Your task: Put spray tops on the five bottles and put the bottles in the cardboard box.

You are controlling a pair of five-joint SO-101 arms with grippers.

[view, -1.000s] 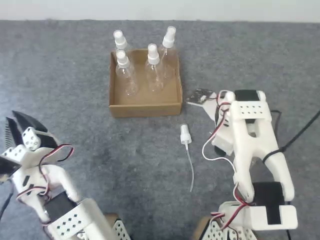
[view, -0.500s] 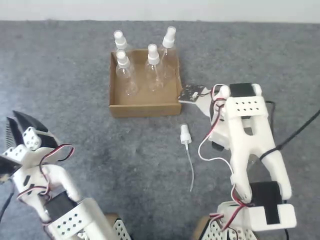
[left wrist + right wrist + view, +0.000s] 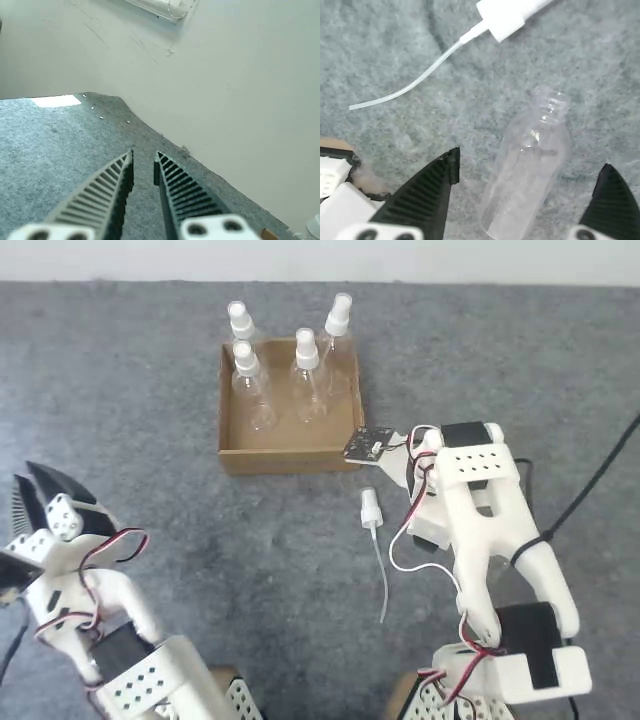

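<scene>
- The left gripper is waiting at the near left, raised off the grey carpet. Its ribbed black fingers are sitting slightly apart and gripping nothing, probably standing by to help with the capping.
- The right gripper is hovering at the near right with fingers spreading wide on either side of the last bottle. This bottle, clear plastic with a bare threaded neck, is lying on its side, and the gripper looks lined up for a grasp.
- The loose spray top is lying just left of that arm, its thin, curved dip tube trailing nearward.
- Farther off, the shallow cardboard box is holding four capped bottles standing upright.
</scene>
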